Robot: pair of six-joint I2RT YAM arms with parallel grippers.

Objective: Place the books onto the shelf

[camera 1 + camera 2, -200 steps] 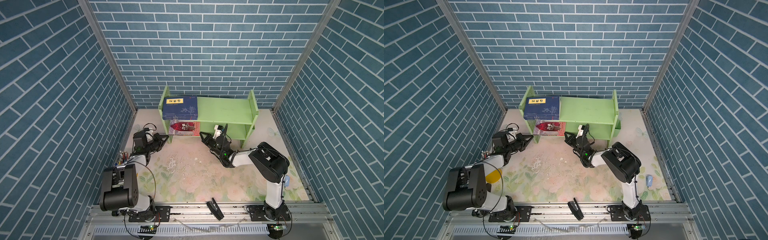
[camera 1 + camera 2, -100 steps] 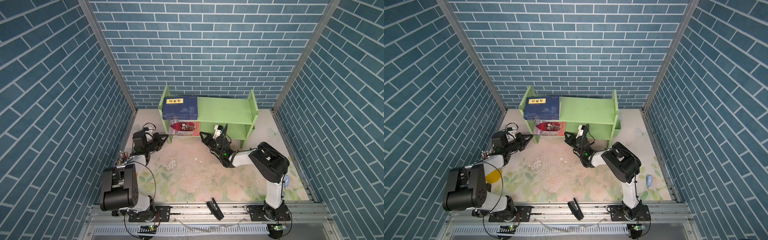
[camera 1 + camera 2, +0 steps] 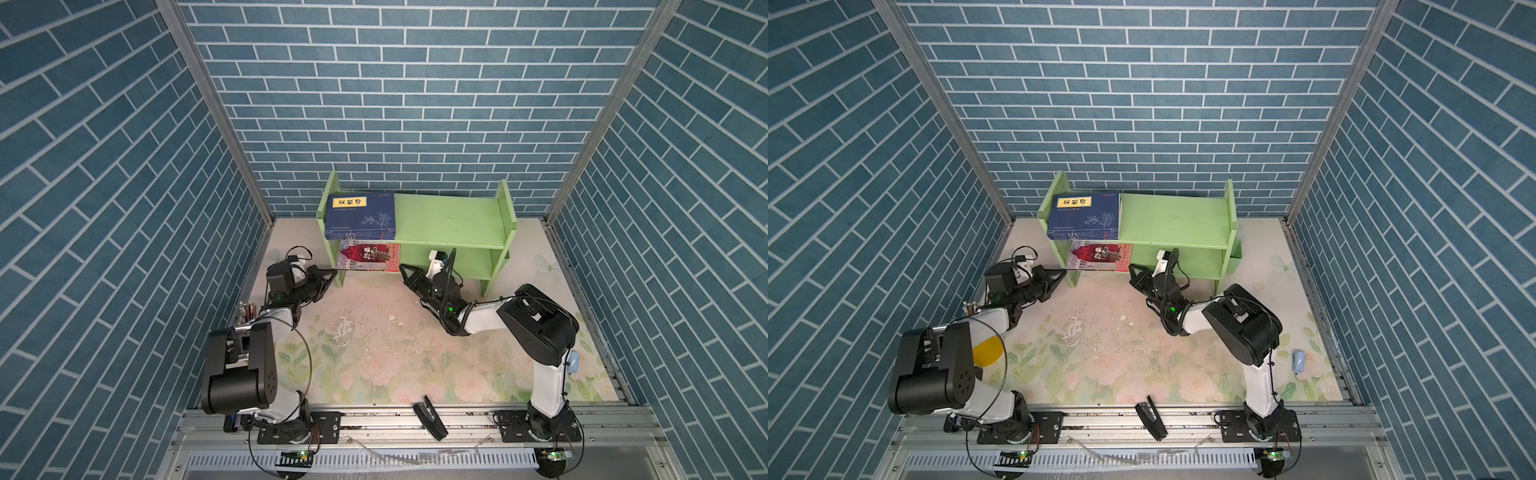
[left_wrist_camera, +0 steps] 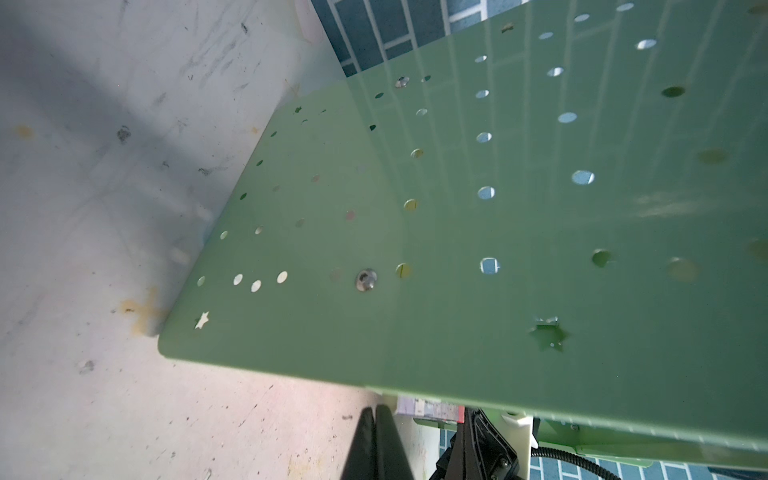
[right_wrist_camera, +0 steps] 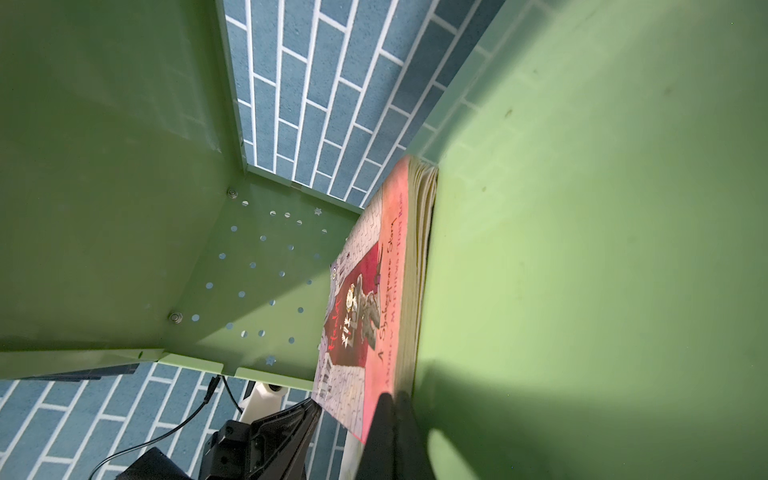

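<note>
Right pincer [image 3: 405, 271]: jaws shut, empty, tip set at the front corner of the red-and-grey book [image 3: 370, 257], touching or just short of it, which I cannot tell. Left pincer [image 3: 330, 274]: jaws shut, empty, tip just beside the shelf [image 3: 449, 216], at the outer face of its left side panel [image 4: 457, 208], whose perforations fill the wrist view. Red-and-grey book: flat on the lower tier, at the left end, its front edge overhanging the tier a little. Dark blue books [image 3: 360, 216]: stacked flat on the upper tier, left end, yellow label uppermost; how many, not countable from here. Worktop [image 3: 374, 332]: floral, scuffed, no book lying on it. Step in hand, by my reckoning: seating the last book. Best done by pushing low and square along the cover's length with the shut tip, slowly, so the thin paperback slides rather than buckles or skews, while the left pincer steadies the side panel against the shelf shifting backward
</note>
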